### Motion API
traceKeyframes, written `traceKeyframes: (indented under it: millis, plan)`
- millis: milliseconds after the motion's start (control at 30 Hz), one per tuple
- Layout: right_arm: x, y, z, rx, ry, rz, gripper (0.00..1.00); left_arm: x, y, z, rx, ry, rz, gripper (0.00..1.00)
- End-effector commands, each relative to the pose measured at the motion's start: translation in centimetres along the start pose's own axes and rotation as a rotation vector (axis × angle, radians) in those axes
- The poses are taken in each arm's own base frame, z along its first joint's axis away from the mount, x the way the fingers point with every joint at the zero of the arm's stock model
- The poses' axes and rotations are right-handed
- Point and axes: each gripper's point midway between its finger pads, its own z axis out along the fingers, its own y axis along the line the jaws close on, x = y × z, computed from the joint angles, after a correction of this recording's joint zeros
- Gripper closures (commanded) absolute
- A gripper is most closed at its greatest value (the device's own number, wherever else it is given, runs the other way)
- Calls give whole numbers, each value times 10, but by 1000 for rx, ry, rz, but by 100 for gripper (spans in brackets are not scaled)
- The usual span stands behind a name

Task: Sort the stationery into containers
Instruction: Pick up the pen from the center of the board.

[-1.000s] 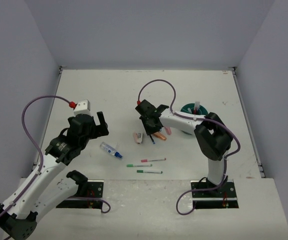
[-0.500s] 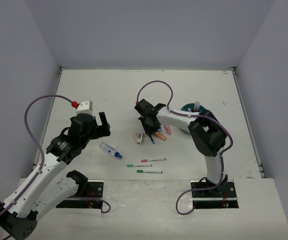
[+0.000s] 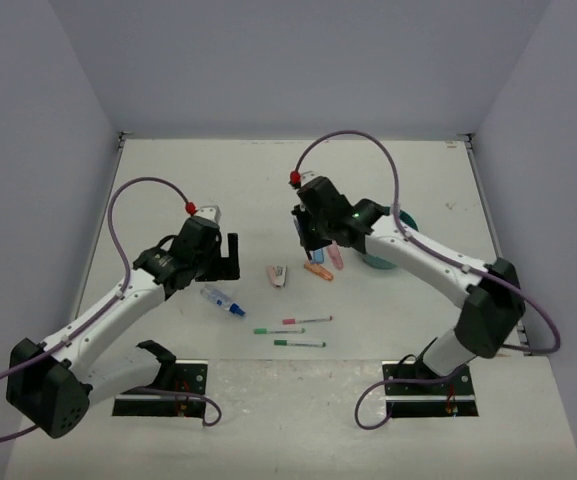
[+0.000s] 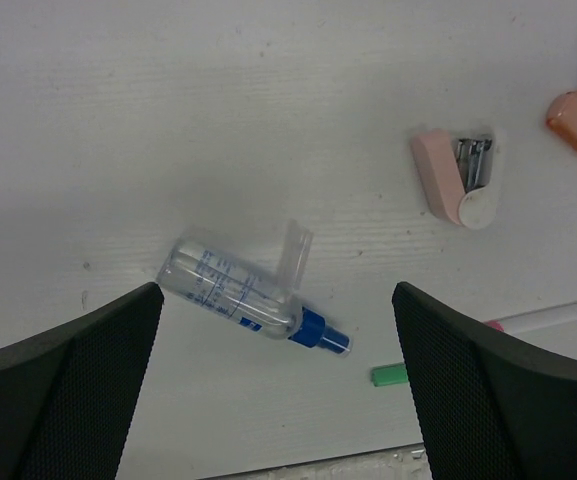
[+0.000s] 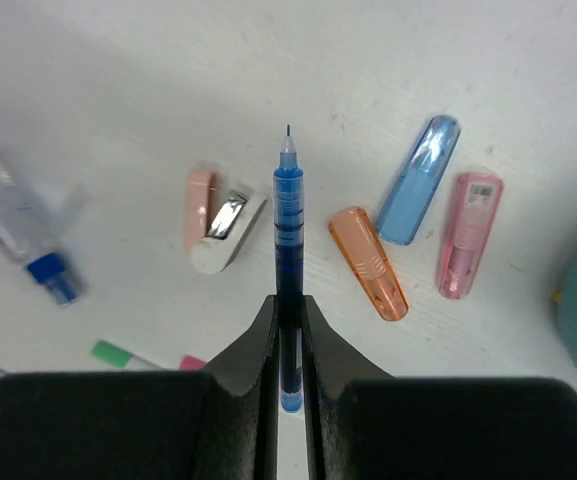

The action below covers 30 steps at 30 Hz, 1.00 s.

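My right gripper (image 5: 288, 305) is shut on a thin blue pen (image 5: 288, 230) and holds it tip-forward above the table; it also shows in the top view (image 3: 308, 235). Below it lie an orange highlighter (image 5: 368, 262), a blue highlighter (image 5: 418, 178) and a pink highlighter (image 5: 466, 248). The teal cup (image 3: 408, 222) stands to the right, mostly hidden by the right arm. My left gripper (image 4: 276, 300) is open and empty above the clear blue-capped tube (image 4: 238, 292), which lies on the table (image 3: 222, 300).
A pink and white stapler-like item (image 3: 279, 275) lies left of the highlighters. A pink-capped pen (image 3: 308, 321) and two green pens (image 3: 278, 330) (image 3: 300, 344) lie nearer the arm bases. Walls enclose the table on three sides.
My right gripper has risen from the highlighter pile with the blue pen in it. My left gripper has moved right and now hangs over the tube.
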Motion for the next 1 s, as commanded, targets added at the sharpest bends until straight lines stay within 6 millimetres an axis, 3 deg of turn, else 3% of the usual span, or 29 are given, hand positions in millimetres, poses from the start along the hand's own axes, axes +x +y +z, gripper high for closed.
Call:
traceKeyframes:
  millis: [0, 67, 300, 600, 800, 900, 967]
  plan:
    - [-14, -10, -48, -12, -133, -22, 100, 4, -14, 13, 12, 45, 92, 6]
    - [-6, -15, -49, -11, -137, -26, 100, 10, -19, 22, -17, 74, 134, 12]
    - [5, -32, -48, -49, -145, -4, 100, 32, -30, 58, -56, 167, 166, 70]
    - [9, -37, -53, -88, -165, 4, 100, 49, -14, 82, -161, 227, 181, 66]
    - [11, -35, -51, -93, -160, 0, 100, 58, -17, 94, -135, 237, 179, 67]
    - [12, -36, -50, -90, -155, -2, 100, 62, -20, 101, -127, 254, 185, 72]
    - [13, -37, -49, -87, -152, -4, 100, 63, -20, 104, -126, 258, 187, 85]
